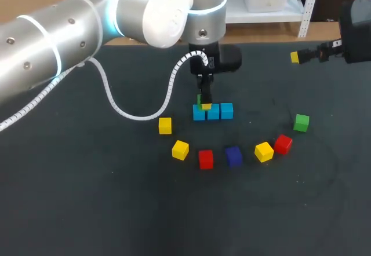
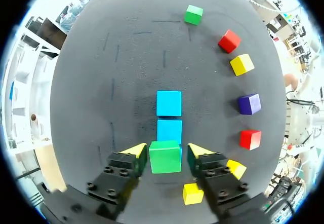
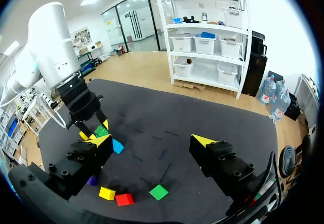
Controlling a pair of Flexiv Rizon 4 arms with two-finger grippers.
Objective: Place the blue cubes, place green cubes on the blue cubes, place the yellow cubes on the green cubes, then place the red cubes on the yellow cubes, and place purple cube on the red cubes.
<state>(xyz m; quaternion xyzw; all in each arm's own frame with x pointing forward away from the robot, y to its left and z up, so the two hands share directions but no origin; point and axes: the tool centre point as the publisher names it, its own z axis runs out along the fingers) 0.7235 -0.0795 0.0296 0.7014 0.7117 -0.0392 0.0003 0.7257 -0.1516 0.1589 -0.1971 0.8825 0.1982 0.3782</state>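
Note:
Three blue cubes point(image 1: 213, 112) lie in a row mid-table. A green cube point(image 2: 165, 156) rests on the leftmost one, between the fingers of my left gripper point(image 1: 204, 102), which stands open with a thin gap at each yellow tip. The other two blue cubes point(image 2: 168, 103) lie to the right of that gripper. A second green cube point(image 1: 301, 123) lies to the right. Yellow cubes point(image 1: 165, 125) point(image 1: 180, 149) point(image 1: 264, 151), red cubes point(image 1: 206, 158) point(image 1: 283, 144) and a purple cube point(image 1: 233, 156) form an arc in front. My right gripper point(image 3: 152, 142) hovers open and empty at the far right.
My left arm's white coiled cable point(image 1: 139, 116) hangs in a loop above the dark mat point(image 1: 87, 198) left of the blue row. The table's far edge point(image 1: 261, 39) runs just behind my left wrist.

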